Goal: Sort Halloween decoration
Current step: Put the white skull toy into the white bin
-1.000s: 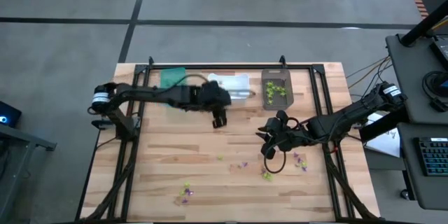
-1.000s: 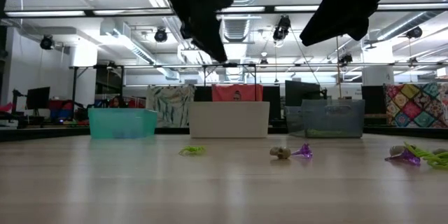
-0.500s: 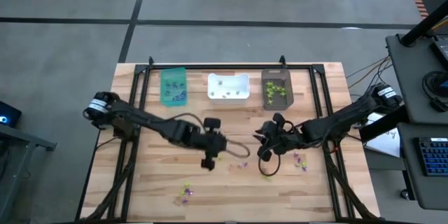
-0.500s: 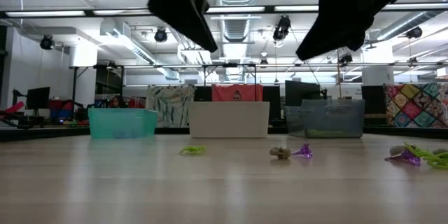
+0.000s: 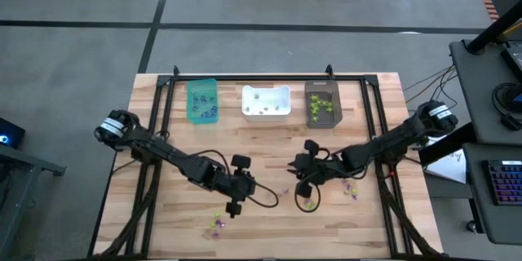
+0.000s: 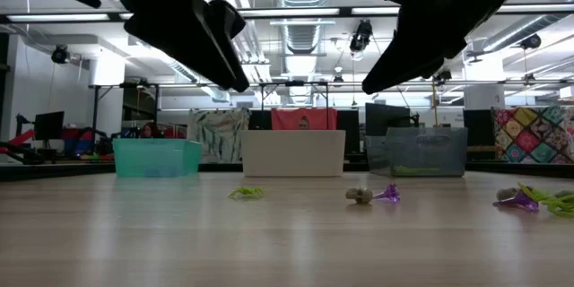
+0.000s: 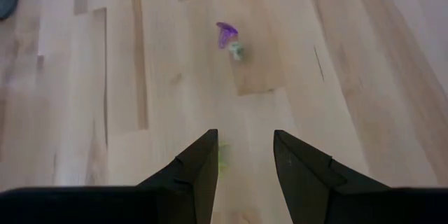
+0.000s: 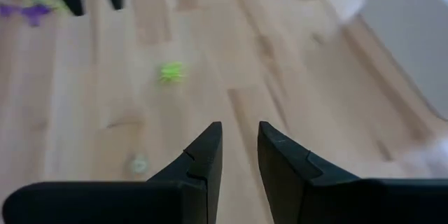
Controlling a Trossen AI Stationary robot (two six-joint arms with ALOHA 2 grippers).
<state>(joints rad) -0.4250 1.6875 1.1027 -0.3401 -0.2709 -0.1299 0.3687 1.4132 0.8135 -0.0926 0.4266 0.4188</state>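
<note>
The left gripper [image 5: 234, 208] has swung from the bins at the surface's far edge toward the near edge, narrowly parted and empty above a lime-green trinket [image 7: 223, 157]; next, lower and close, while the right gripper [image 5: 298, 173], likewise narrow, hovers mid-surface.

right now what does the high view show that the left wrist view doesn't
Only the high view shows the three rectangular plastic bins along the far edge, teal, white and dark brown, plus the right hand above the boards. Only the left wrist view shows the left hand close up, fingers apart and empty, with a tiny purple plastic trinket and a pale one ahead. Both show the light wooden plank table and scattered trinkets.
</note>
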